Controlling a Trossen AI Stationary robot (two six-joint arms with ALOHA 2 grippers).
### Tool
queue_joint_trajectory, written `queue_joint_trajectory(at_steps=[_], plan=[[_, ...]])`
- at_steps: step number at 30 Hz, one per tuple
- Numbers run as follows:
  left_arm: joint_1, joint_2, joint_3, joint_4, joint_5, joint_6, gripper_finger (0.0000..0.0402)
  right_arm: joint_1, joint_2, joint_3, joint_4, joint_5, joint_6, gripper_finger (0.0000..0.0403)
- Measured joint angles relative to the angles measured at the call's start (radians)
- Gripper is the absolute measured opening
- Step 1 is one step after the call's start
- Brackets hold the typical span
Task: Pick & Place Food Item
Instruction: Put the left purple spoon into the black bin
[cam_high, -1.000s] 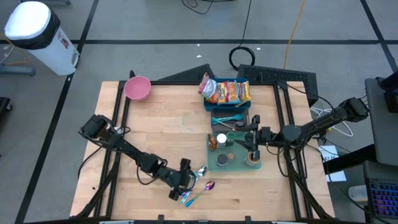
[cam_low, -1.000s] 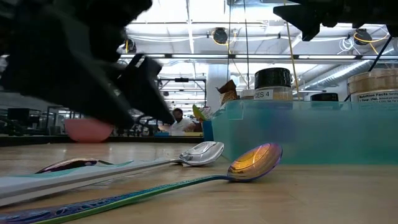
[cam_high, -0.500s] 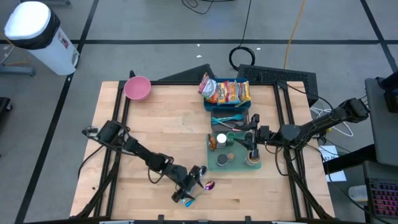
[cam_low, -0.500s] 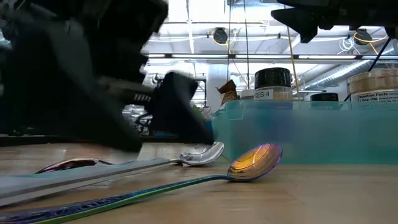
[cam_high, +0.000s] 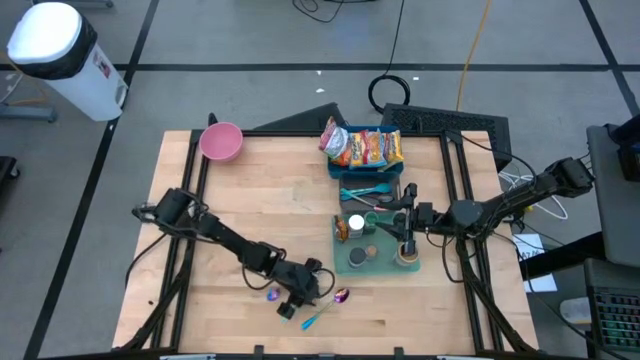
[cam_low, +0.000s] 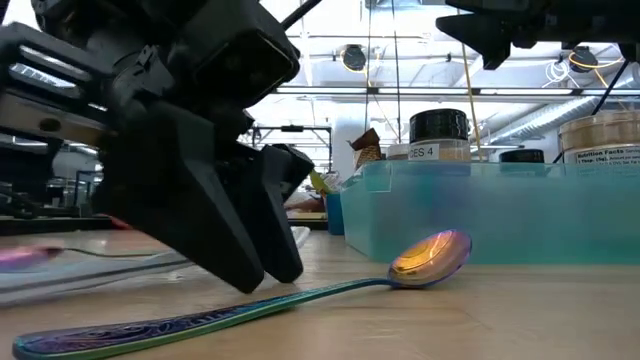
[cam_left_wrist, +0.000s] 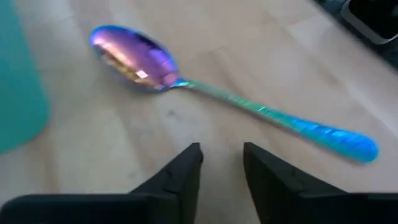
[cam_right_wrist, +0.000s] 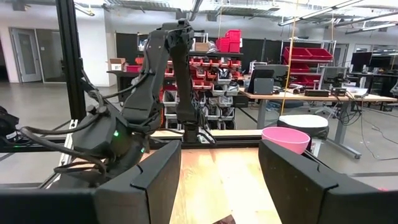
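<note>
1. Left gripper (cam_high: 300, 297) low over the wooden table (cam_high: 260, 200) near its front edge; in the left wrist view its two dark fingers (cam_left_wrist: 180, 177) stand a narrow gap apart with bare wood between them, holding nothing.
2. Iridescent rainbow metal spoon (cam_left_wrist: 211, 87) lies flat on the table just ahead of those fingertips, apart from them, bowl toward the teal plastic tray (cam_high: 375, 250), blue handle end away from it.
3. A second spoon with a purple bowl (cam_high: 272, 295) lies just beside the left gripper, on the side away from the tray.
4. Food items: colourful snack packets (cam_high: 362, 147) in a blue bin, well beyond the left gripper at the table's far edge.
5. Right gripper (cam_high: 404, 222) hangs above the teal tray with its jars; fingers partly apart, nothing seen between them.
6. Pink bowl (cam_high: 221, 142) at the far left corner, well apart from both grippers.
</note>
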Motion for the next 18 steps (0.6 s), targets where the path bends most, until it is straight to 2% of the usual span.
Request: queue_joint_trajectory(at_steps=[11,15,18], plan=[[0.018,-0.157,-0.008,-0.321,-0.294,0.001,0.0031,0.000,0.000,0.000,-0.008,-0.001,0.000,0.0208],[0.012,-0.267,-0.008,-0.382,-0.326,-0.065,0.0006,0.000,0.000,0.000,-0.008,-0.001,0.000,0.0208],[-0.013,-0.350,-0.007,-0.436,-0.329,-0.199,0.0009,0.000,0.000,0.000,-0.007,-0.001,0.000,0.0208]])
